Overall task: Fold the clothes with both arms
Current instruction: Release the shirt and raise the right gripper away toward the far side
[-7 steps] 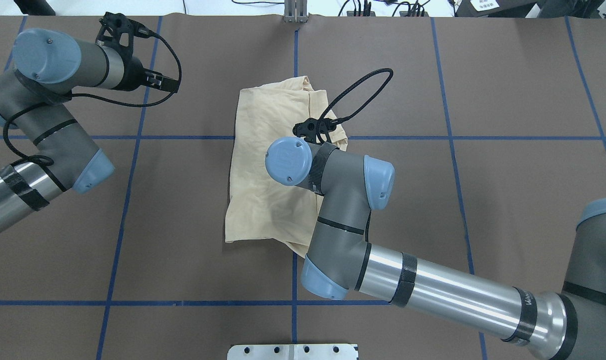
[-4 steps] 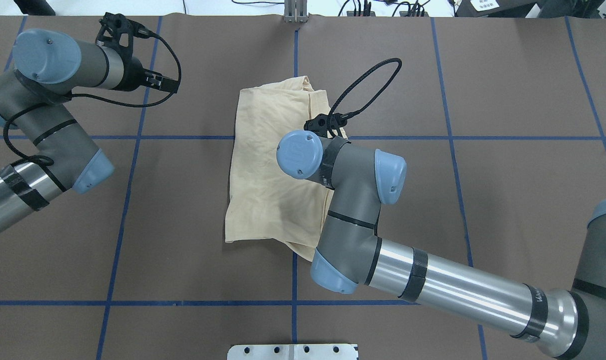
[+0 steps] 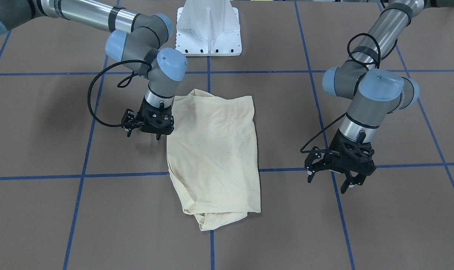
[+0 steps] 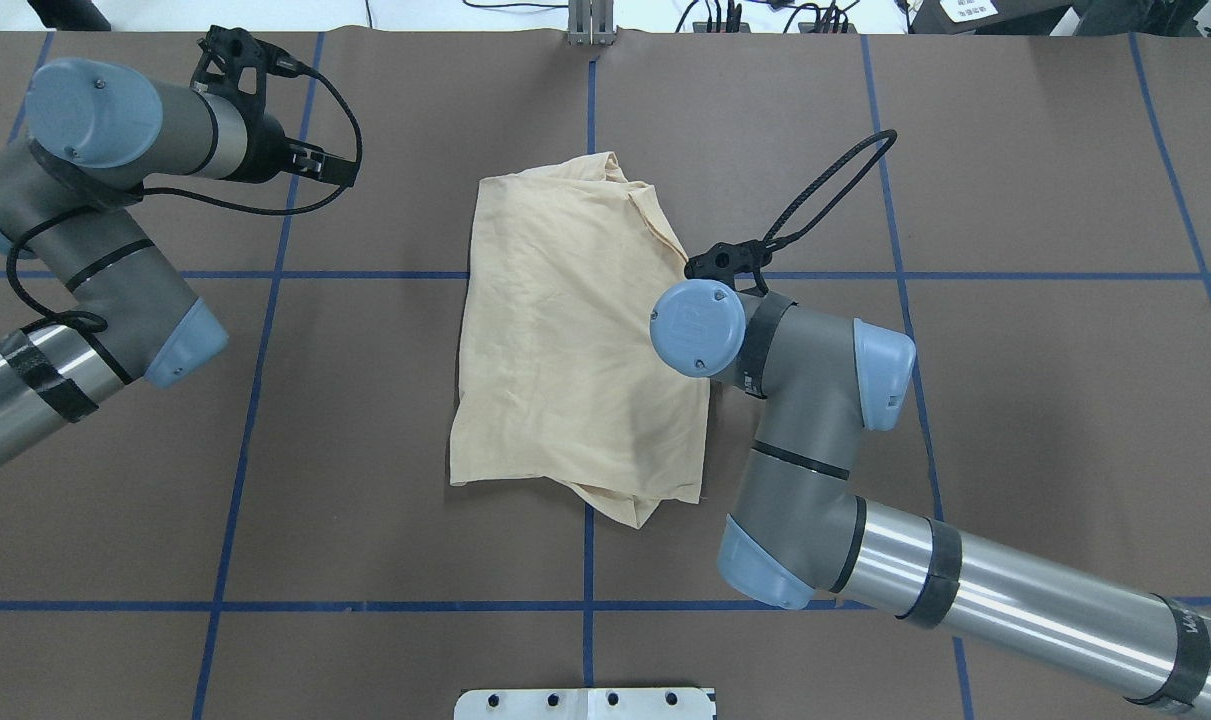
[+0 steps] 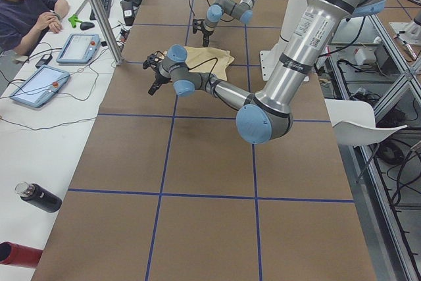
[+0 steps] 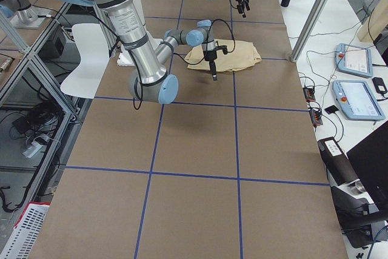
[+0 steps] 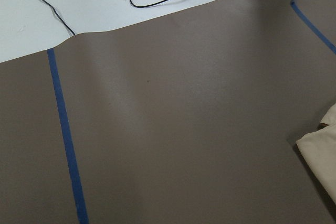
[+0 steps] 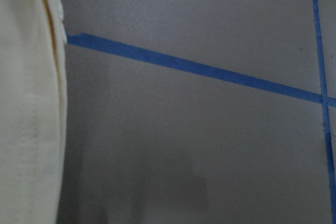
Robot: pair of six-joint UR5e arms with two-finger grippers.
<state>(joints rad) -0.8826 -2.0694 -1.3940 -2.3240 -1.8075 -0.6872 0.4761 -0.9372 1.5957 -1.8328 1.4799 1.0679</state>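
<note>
The clothes, one pale cream-yellow shirt [image 3: 215, 150], lie folded into a rough rectangle at the table's middle [image 4: 575, 330]. The print is hidden. My right gripper [image 3: 163, 135] hangs low just off the shirt's edge on the robot's right, open and holding nothing; its wrist view shows the shirt's hem [image 8: 26, 103] beside bare table. My left gripper [image 3: 349, 186] hovers open and empty over bare table, well clear of the shirt on the robot's left [image 4: 330, 168]. A corner of the shirt [image 7: 320, 150] shows in the left wrist view.
Blue tape lines [image 4: 365, 274] grid the brown table cover. The white pedestal base [image 3: 208, 30] stands behind the shirt. A person [image 5: 26, 11] sits at a side table with tablets [image 5: 39, 85] and bottles [image 5: 39, 197]. A metal post [image 5: 99, 11] rises there.
My right arm has swung from above the shirt out past its right edge, leaving the shirt flat and uncovered. The left arm has not moved.
</note>
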